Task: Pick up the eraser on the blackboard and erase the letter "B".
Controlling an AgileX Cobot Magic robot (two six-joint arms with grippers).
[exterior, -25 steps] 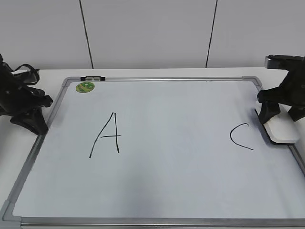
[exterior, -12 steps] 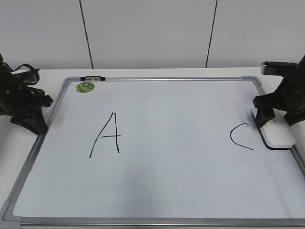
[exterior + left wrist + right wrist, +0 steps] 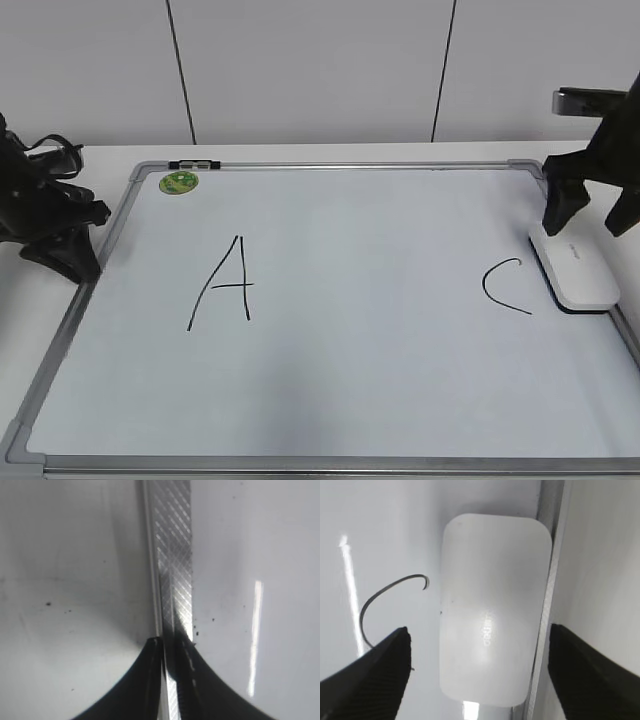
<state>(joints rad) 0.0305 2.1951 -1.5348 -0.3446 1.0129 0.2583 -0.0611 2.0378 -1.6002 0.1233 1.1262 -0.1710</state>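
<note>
The eraser [image 3: 575,265], a white rounded-rectangular plastic block with a dark underside and faint grey lettering on its smooth top, is seen lying flat at the right edge of the blackboard [image 3: 330,400], a glossy white board framed in ribbed grey metal with grey plastic corners. In the right wrist view the eraser [image 3: 492,607] fills the centre of the frame, set just beside the frame rail and near the thin black "C" [image 3: 390,600] at the left. The right gripper [image 3: 590,215] is held above the eraser, its jaws spread wide to either side of the block and nothing grasped. No "B" is visible; only the "A" [image 3: 225,285] and "C" [image 3: 505,287] are drawn, with a round green sticker [image 3: 179,182] at the upper left. The left gripper [image 3: 65,255] is parked at the left frame rail on the surface [image 3: 30,300]; its jaws appear pressed together over the rail [image 3: 172,580].
</note>
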